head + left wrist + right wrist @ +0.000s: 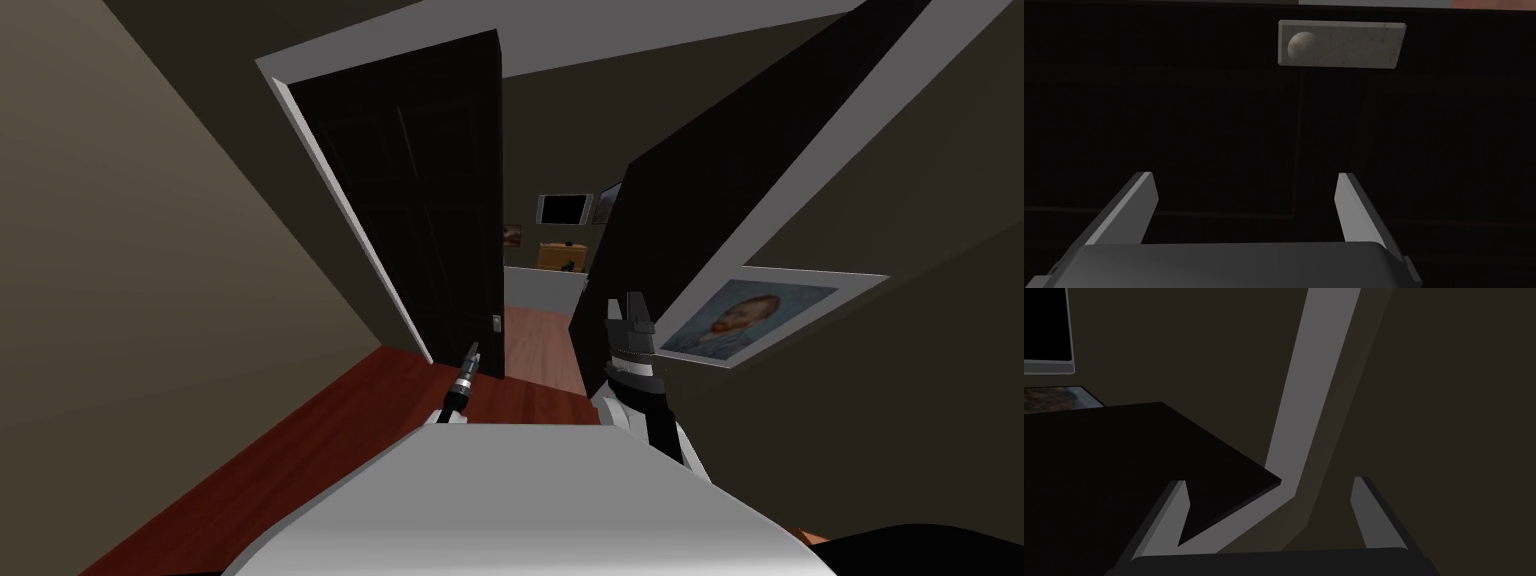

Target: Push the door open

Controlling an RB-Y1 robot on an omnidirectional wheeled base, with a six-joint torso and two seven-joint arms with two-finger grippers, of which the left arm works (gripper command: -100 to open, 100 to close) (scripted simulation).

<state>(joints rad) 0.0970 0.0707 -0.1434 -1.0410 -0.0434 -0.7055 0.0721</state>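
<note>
Two dark door leaves stand ajar with a gap between them: the left leaf in a white frame and the right leaf. My left gripper points at the left leaf's free edge, close to a small handle plate. The left wrist view has the dark door face ahead, a light grey plate with a round knob beyond the open gripper. My right gripper is raised beside the right leaf, open, facing that leaf's corner and the white frame.
A portrait painting hangs on the wall to the right of the doors. Through the gap lies a room with a wall screen, a yellowish cabinet and a white surface. Reddish wood floor runs under me; a tan wall rises at left.
</note>
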